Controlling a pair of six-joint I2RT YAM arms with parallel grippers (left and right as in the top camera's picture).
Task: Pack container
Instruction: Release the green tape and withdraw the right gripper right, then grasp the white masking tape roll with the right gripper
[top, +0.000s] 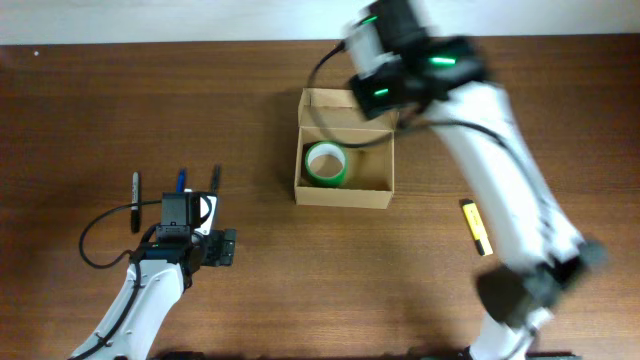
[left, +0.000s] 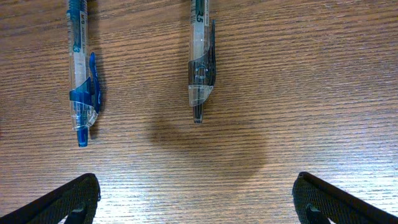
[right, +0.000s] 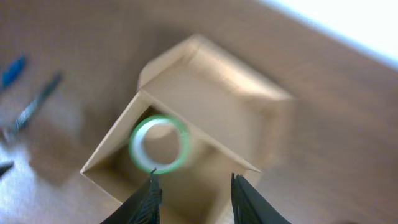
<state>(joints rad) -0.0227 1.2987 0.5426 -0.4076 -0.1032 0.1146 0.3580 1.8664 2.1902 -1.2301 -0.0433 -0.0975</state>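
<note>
The container is an open tan cardboard box at the table's centre, its flap lid folded back. A green tape roll lies flat inside at the left. In the right wrist view, which is blurred, the container and the tape roll are below me. My right gripper is open and empty, above the box's back right part. My left gripper is open wide and empty, low over bare wood just short of two pens, at the front left.
A blue pen and a clear black pen lie side by side ahead of the left gripper. A third, black pen lies further left. A yellow marker lies right of the box.
</note>
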